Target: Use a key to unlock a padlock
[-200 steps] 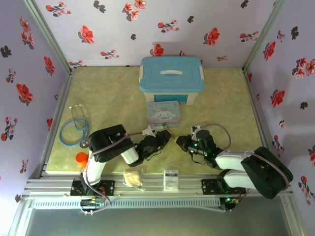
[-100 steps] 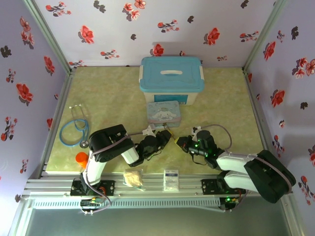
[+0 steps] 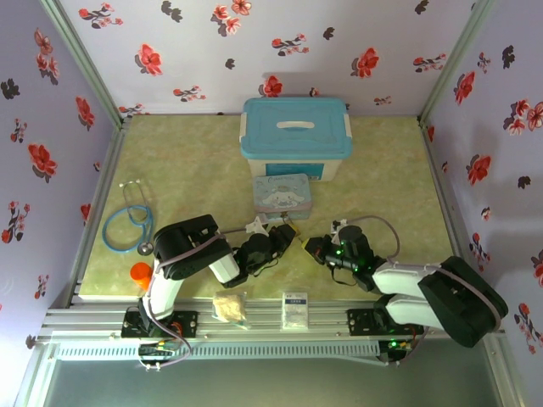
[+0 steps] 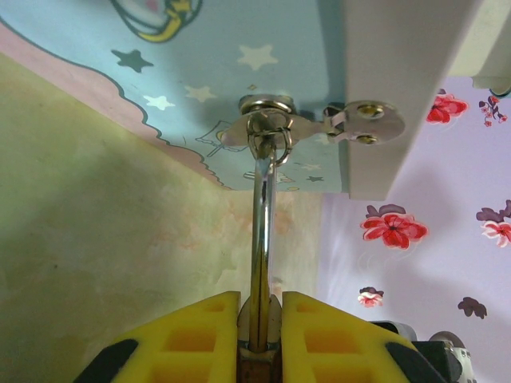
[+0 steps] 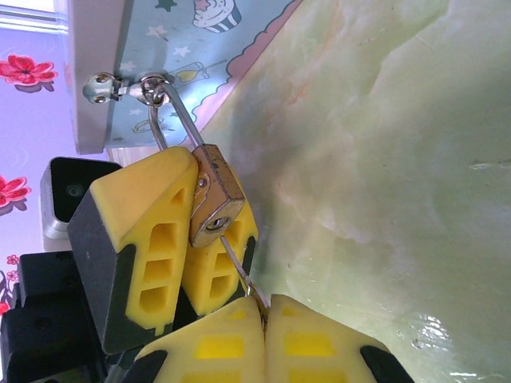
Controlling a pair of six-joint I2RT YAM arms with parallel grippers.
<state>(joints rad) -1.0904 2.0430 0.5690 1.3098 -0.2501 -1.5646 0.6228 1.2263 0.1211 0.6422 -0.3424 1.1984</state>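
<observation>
The left arm [image 3: 191,248] is being held folded low over the tabletop [image 3: 195,161], with its wrist turned rightward toward the tin [image 3: 282,192]. The padlock [image 5: 215,203] is being clamped by its body between the narrowly set fingers of the left pincer [image 4: 259,307], just in front of the tin. Its shackle [image 4: 262,215] is being held threaded through the tin's hasp [image 4: 267,128]. The right arm [image 3: 407,284] is being held stretched low and leftward from its base, so the two pincers are being held almost tip to tip. The key [image 5: 236,267] is being pinched in the closed right pincer [image 5: 263,315], with its tip being held at the keyhole in the padlock's end face.
</observation>
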